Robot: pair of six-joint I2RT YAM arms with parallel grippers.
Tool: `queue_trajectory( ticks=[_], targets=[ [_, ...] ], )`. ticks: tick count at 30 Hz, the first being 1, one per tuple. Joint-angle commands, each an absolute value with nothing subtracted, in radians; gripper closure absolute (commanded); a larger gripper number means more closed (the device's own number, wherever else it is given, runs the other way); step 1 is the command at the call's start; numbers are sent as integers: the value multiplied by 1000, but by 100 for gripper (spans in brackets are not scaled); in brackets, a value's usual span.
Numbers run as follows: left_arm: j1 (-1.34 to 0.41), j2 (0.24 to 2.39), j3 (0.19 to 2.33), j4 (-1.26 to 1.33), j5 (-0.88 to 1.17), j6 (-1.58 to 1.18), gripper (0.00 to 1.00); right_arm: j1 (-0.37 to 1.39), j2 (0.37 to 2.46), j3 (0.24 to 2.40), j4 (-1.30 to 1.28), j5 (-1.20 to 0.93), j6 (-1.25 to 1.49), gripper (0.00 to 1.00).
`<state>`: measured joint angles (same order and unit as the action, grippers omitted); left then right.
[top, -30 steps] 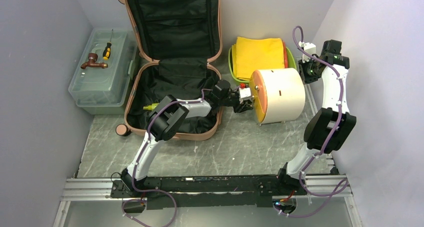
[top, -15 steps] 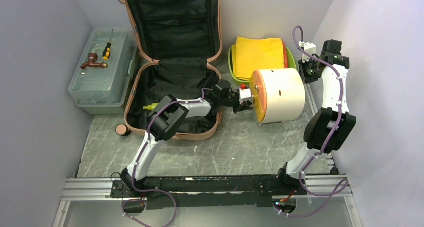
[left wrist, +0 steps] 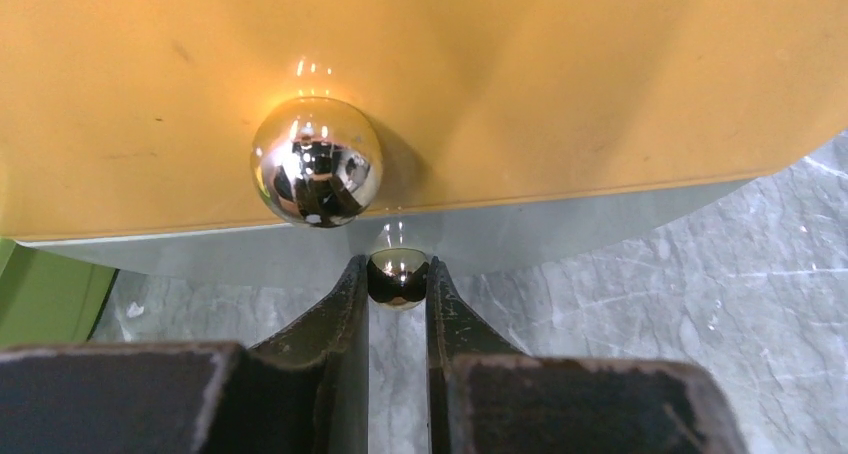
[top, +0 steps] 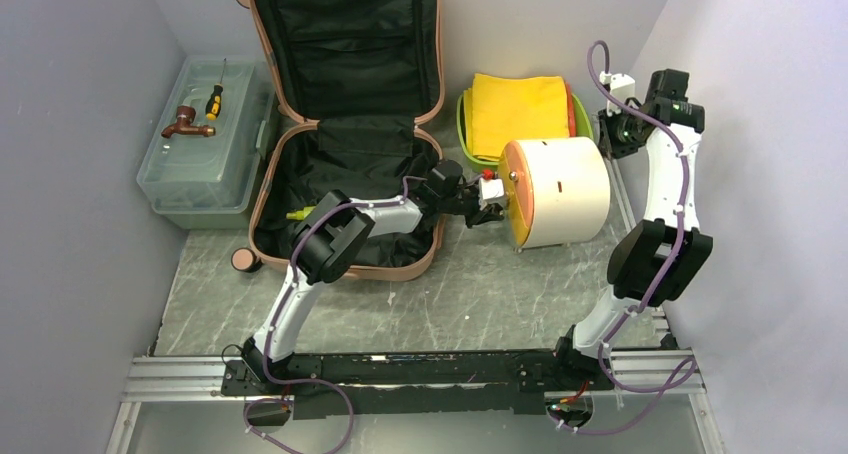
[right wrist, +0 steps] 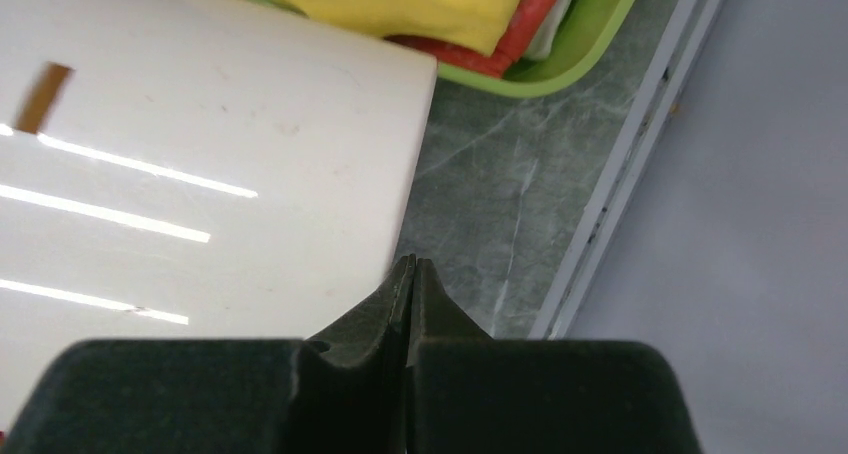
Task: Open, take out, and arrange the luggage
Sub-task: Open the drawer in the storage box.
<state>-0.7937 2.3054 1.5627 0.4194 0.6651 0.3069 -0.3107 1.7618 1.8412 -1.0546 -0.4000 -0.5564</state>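
Observation:
The salmon-pink luggage (top: 258, 199) lies open at the back left, lid propped up and black lining showing. A white drum (top: 565, 189) with an orange face (left wrist: 500, 74) lies on the table to its right. My left gripper (top: 492, 199) reaches over the luggage's right rim to that face. In the left wrist view it (left wrist: 398, 274) is shut on a small metal ball (left wrist: 398, 277) at the drum's lower edge, below a larger chrome knob (left wrist: 316, 161). My right gripper (top: 612, 134) is shut and empty, above the drum's right end (right wrist: 200, 174).
A lime green tray (top: 463, 134) with a yellow cloth (top: 520, 109) stands behind the drum. A translucent toolbox (top: 200, 174) at the far left carries a screwdriver and a brown fitting (top: 185, 124). A small yellow-green item (top: 300, 214) lies in the luggage. Walls close in on both sides.
My right gripper has shifted slightly toward the back right. The left gripper and the drum have stayed almost still.

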Motion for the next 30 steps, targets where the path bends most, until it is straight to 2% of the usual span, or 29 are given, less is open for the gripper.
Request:
queue_trajectory(
  ticks=[1,5,9,18,30],
  targets=[
    [-788,2237,1511,222,681,331,98,-286,1739,1963,-1076,-436,-533,100],
    [-764,2196,1508,172,668,344,99,-247,1713,1998,-1063,-431,-522,96],
    [-750,2156,1487,141,668,359,99,-131,1665,2035,-1098,-504,-547,90],
    [-725,2088,1464,68,661,399,99,138,1673,2161,-1240,-602,-608,89],
    [-711,1976,1330,67,628,433,100,173,1668,1909,-1194,-408,-623,95]
  ],
)
